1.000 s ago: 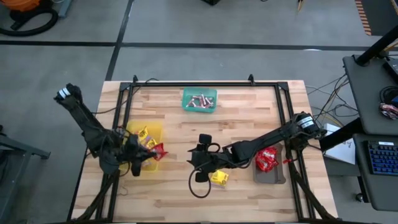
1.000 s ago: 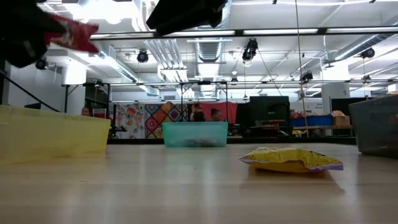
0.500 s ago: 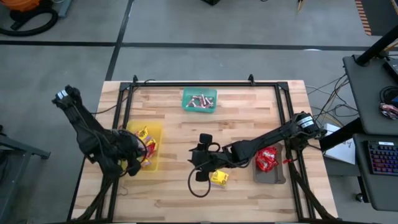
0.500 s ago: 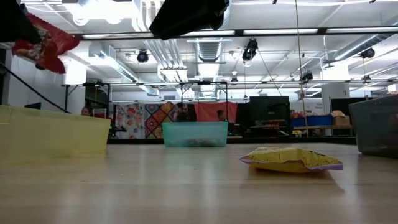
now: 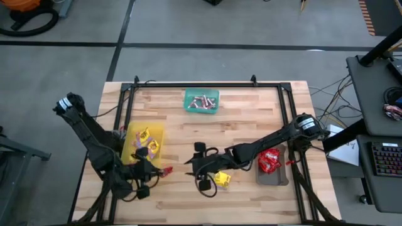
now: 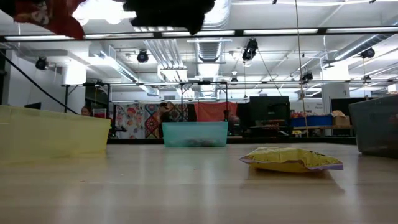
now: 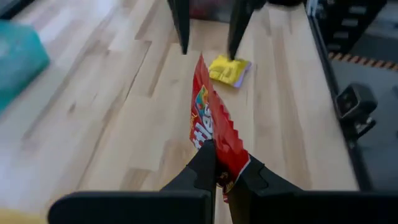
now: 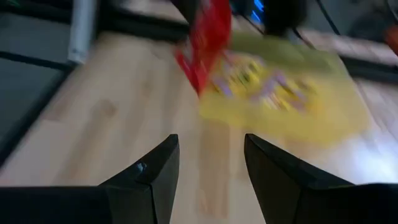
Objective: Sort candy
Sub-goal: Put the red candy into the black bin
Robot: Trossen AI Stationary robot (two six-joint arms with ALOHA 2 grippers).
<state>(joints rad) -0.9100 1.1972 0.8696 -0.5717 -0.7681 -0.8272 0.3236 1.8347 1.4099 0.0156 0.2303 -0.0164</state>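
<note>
While your left pincer (image 7: 225,177) is clamped on a shiny red candy packet (image 7: 214,127), that packet hangs clear above the tabletop (image 5: 245,122), just beside the near edge of the yellow tray (image 5: 132,154). From above, you see the red packet (image 5: 166,171) as a small red spot at the tip of the left arm, near the front left of the tabletop. At table height the same packet (image 6: 50,14) shows high up, well off the wood.

One yellow packet with purple marks (image 5: 221,179) lies flat on the wood near the middle front; you can see it low across the boards (image 6: 291,159) and past the held red packet (image 7: 230,70). Your right pincer (image 5: 196,164) hovers just beside this yellow packet, its fingers (image 8: 149,177) partly open with nothing between them.

More yellow packets (image 5: 146,141) lie inside the yellow tray. Red packets (image 5: 270,161) are heaped in the grey tray (image 5: 274,181) at the right side. Small pinkish-silver twisted rolls (image 5: 202,102) sit in the green tray (image 5: 188,100) at the far middle edge.

Looking through the right wrist camera, you find the held red packet (image 8: 205,40) hanging in front of the yellow tray (image 8: 298,118), blurred.
</note>
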